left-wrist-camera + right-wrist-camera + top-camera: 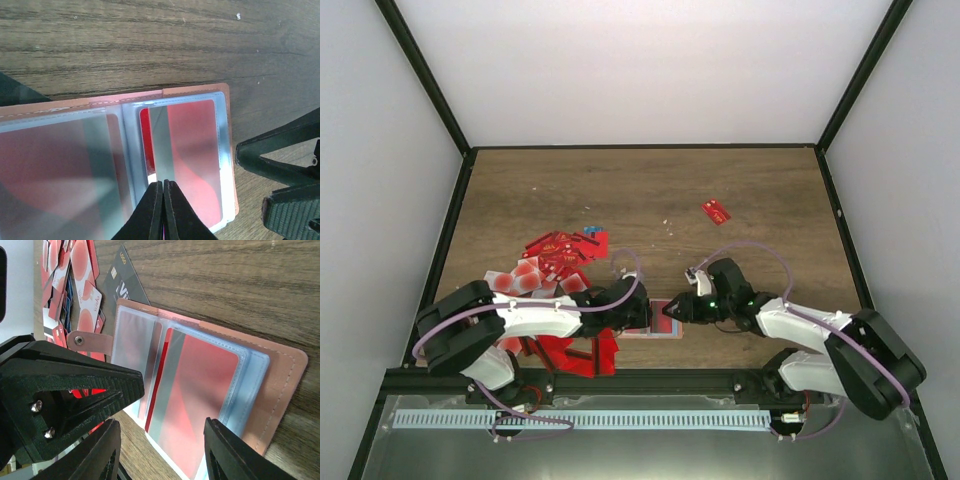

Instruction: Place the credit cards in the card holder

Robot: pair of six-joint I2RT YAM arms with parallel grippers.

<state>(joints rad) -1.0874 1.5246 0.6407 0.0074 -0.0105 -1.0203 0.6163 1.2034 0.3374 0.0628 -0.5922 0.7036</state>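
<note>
The card holder (660, 330) lies open near the table's front edge, salmon cover down and clear sleeves up (227, 150) (285, 370). A red credit card (195, 150) (200, 390) sits in the right-hand sleeve, one long red edge showing outside it. My left gripper (163, 183) (638, 316) is shut, its tips together at that card's near edge, nothing visibly between them. My right gripper (170, 450) (672, 310) is open, both fingers just off the holder's right end. More credit cards (555, 255) (75, 285) lie piled to the left.
One red card (716, 211) lies alone at the back right. Red cards (575, 350) also lie under my left arm near the front edge. A black card (122, 277) lies just beyond the holder. The right gripper's fingers (285, 145) stand close beside the holder.
</note>
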